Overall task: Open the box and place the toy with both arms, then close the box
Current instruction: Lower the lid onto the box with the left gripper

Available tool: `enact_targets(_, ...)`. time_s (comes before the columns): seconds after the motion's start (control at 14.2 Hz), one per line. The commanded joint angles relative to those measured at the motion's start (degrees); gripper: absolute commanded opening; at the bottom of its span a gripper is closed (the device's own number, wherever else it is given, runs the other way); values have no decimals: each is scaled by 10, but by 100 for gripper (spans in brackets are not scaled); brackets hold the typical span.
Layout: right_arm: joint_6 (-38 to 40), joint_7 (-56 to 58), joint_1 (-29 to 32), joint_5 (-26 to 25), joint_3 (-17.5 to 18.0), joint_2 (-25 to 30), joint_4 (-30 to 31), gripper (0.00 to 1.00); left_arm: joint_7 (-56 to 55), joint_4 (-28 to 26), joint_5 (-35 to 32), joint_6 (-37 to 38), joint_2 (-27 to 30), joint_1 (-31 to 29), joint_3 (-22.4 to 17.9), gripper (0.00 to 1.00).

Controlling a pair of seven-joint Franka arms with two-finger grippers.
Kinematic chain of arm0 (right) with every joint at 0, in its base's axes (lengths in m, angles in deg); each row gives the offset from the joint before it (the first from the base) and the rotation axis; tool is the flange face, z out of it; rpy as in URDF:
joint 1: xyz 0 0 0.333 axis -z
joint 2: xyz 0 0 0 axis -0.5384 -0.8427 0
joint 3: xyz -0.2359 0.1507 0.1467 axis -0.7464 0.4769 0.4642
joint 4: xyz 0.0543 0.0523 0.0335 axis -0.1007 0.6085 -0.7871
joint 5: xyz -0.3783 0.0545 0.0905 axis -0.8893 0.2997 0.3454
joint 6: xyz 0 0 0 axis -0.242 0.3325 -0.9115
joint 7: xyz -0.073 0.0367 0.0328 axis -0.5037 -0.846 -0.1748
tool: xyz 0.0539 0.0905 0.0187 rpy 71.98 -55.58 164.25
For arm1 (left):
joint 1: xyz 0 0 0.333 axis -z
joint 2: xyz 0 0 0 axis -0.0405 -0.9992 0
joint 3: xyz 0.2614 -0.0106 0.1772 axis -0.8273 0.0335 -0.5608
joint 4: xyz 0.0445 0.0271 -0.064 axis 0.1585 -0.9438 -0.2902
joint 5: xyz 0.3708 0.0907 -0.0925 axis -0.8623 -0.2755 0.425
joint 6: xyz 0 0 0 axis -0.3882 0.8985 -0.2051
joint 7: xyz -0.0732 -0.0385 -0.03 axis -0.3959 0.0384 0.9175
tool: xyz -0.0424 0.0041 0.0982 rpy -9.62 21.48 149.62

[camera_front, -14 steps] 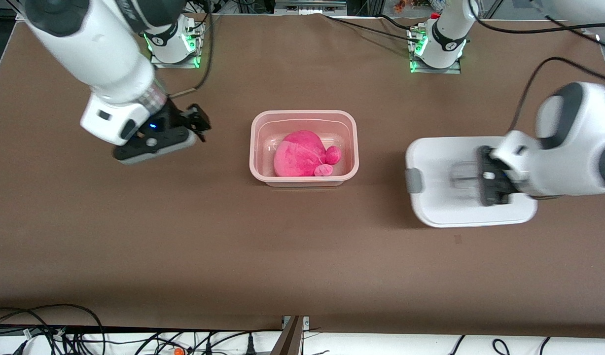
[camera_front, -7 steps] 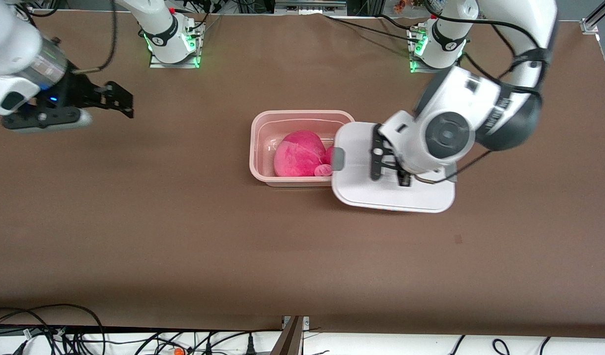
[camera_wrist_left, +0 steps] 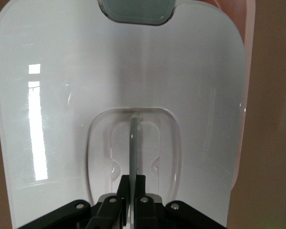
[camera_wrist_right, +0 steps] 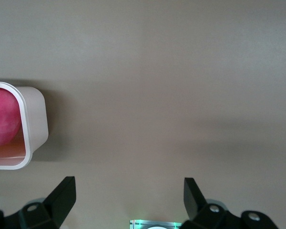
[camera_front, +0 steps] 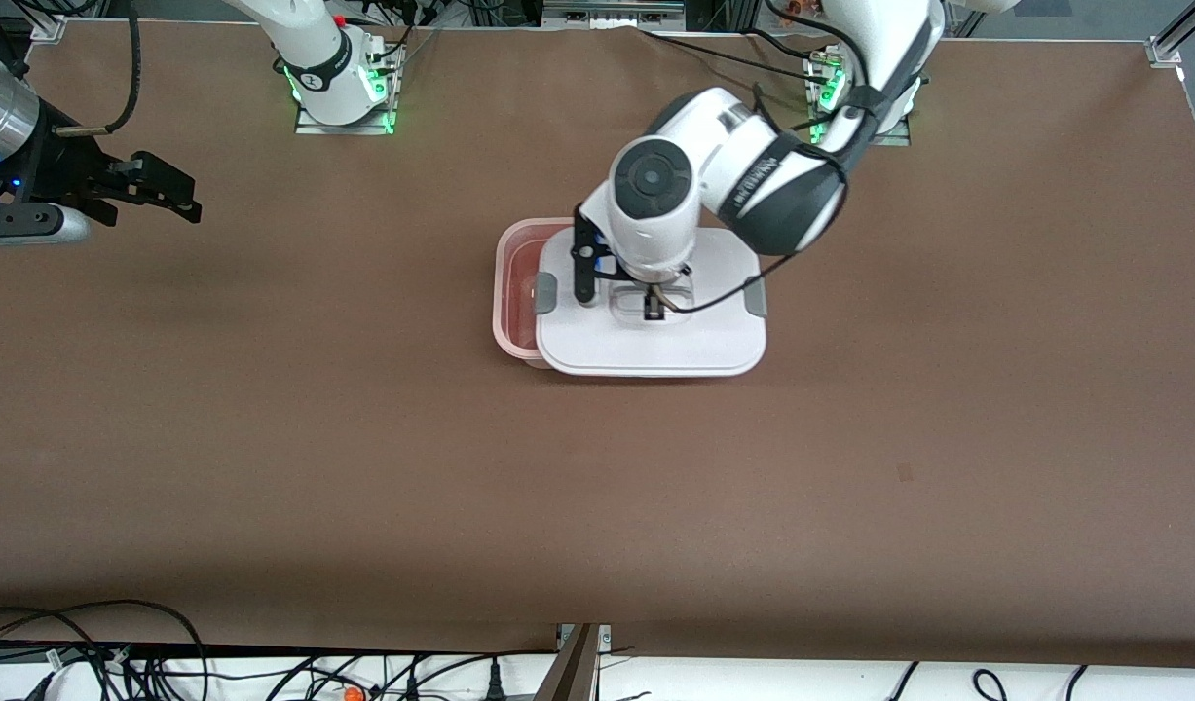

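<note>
Brown table (camera_front: 363,438): left pincer (camera_front: 653,304) holds lid (camera_front: 655,341) overhanging box (camera_front: 514,292).

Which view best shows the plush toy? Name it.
The right wrist view: the pink plush toy shows inside the tub's open corner. In the front view the white lid covers it; the left wrist view shows only lid.

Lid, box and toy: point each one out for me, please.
lid (camera_front: 655,350): front view, bare white top near its front edge.
box (camera_front: 507,292): front view, uncovered pink rim toward the right arm's end.
toy (camera_wrist_right: 4,119): right wrist view, pink plush showing inside the box corner.
</note>
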Motion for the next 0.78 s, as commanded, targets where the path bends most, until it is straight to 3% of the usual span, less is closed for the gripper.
enact_targets(0.0, -5, 6, 7, 2, 6, 13, 9, 100, -27, 24, 4, 3, -7, 17, -11, 0)
enact_targets(0.71, -10, 7, 3, 0, 7, 4, -17, 100, -67, 60, -15, -43, -67, 57, -15, 0)
